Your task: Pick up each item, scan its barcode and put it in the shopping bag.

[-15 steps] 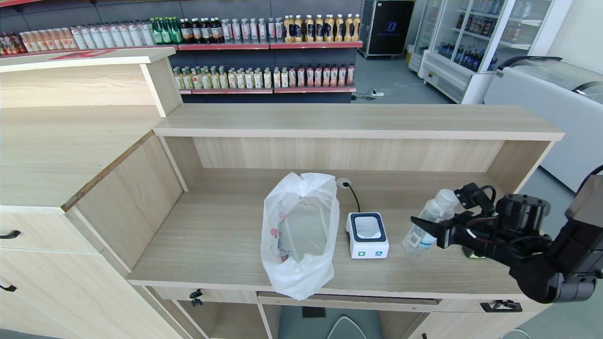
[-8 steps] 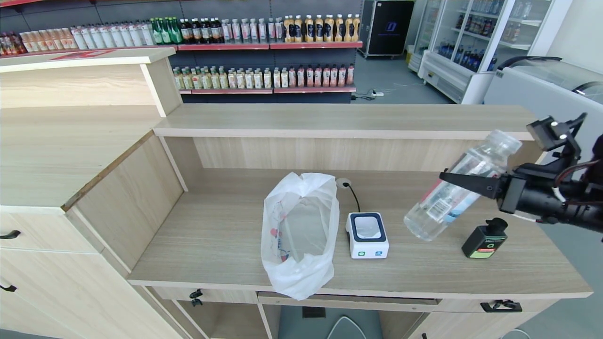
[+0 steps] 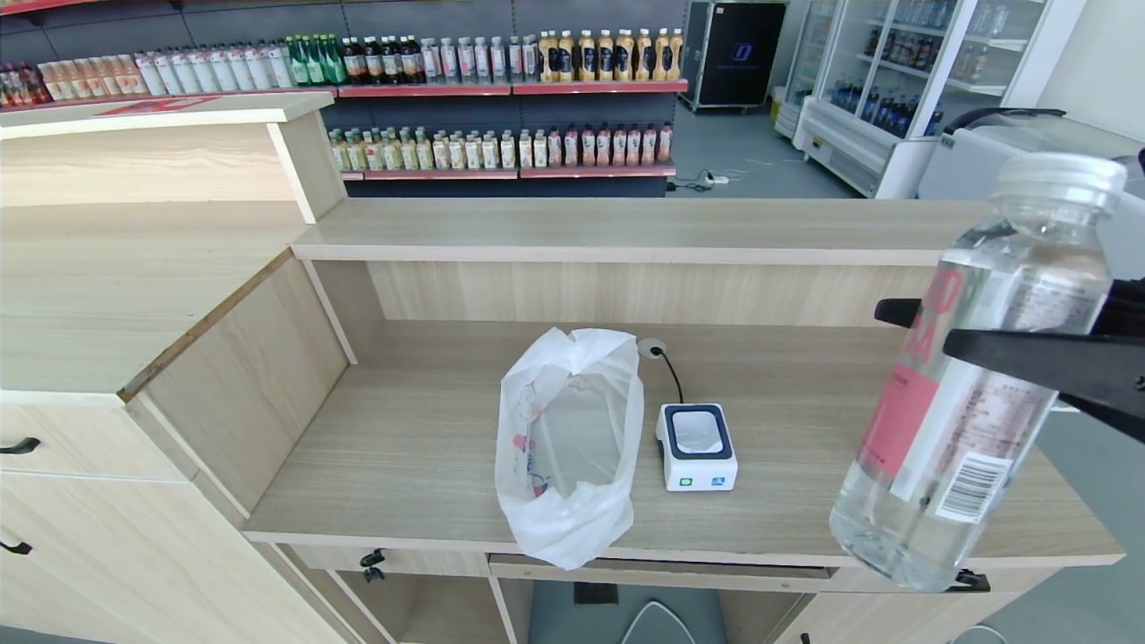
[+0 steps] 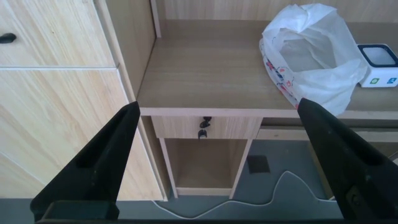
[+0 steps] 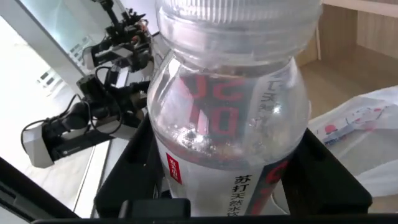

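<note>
A clear plastic bottle point(image 3: 975, 376) with a pink-and-white label and a barcode near its base hangs tilted above the counter's right end, close to the head camera. My right gripper point(image 3: 971, 344) is shut on its middle, and the black fingers point(image 5: 137, 162) flank the bottle point(image 5: 236, 124) in the right wrist view. The white shopping bag point(image 3: 572, 438) lies open on the counter, mouth up. Just right of it sits the white scanner point(image 3: 697, 445). My left gripper point(image 4: 217, 168) is open and holds nothing, high off the counter's front left corner, with the bag point(image 4: 311, 56) beyond it.
The wooden counter point(image 3: 411, 447) has a raised back ledge point(image 3: 662, 228) and a side wall on the left. A cable runs from the scanner to a hole at the back. Drawers and an open cubby point(image 4: 205, 162) sit below the counter front.
My right gripper has lifted the bottle off the counter, up and toward the head camera. A small black bottle seen half a second ago is now covered by it.
</note>
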Tool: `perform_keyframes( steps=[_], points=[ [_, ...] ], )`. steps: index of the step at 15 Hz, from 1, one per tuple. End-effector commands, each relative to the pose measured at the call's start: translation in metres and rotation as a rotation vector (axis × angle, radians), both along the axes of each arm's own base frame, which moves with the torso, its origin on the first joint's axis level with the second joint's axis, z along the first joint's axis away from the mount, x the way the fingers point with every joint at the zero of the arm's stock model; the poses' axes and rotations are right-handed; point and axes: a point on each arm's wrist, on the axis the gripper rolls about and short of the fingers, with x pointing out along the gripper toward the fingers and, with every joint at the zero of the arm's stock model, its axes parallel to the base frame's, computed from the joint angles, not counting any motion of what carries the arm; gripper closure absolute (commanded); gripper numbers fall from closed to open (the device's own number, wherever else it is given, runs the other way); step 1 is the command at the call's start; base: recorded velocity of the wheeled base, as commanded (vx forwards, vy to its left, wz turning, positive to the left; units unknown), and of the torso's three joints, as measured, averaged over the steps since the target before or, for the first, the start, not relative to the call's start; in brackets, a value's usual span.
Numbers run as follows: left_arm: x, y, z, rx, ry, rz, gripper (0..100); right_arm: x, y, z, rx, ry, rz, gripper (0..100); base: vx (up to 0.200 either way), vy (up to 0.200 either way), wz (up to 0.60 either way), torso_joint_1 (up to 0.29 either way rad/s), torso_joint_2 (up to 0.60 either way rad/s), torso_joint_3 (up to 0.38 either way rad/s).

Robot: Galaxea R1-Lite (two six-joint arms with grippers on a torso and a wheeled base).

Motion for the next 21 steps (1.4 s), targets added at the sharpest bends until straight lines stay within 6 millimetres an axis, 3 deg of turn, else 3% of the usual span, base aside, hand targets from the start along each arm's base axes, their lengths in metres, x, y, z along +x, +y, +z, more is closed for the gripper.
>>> perform_keyframes(
  steps=[1, 4, 10, 16, 21],
  points=[
    [0.000, 0.000, 0.000, 0.000, 0.001, 0.001, 0, -0.013, 0.008, 0.007, 0.015, -0.006, 0.063, 100, 0.000, 0.000, 0.00, 0.000, 0.00, 0.000],
    [0.000, 0.000, 0.000, 0.000, 0.001, 0.001, 0, -0.012, 0.010, 0.009, 0.018, 0.001, 0.075, 100, 0.000, 0.000, 0.00, 0.000, 0.00, 0.000],
    [0.000, 0.000, 0.000, 0.000, 0.001, 0.001, 0, -0.006, 0.017, 0.045, 0.081, 0.144, 0.147, 100, 0.000, 0.000, 0.00, 0.000, 0.00, 0.000],
    [0.000, 0.000, 0.000, 0.000, 0.001, 0.001, 0, -0.008, 0.028, 0.044, 0.057, 0.163, 0.246, 100, 0.000, 0.000, 0.00, 0.000, 0.00, 0.000],
    [0.000, 0.000, 0.000, 0.000, 0.001, 0.001, 0, 0.003, 0.034, 0.063, 0.071, 0.196, 0.282, 100, 0.000, 0.000, 0.00, 0.000, 0.00, 0.000]
  ],
)
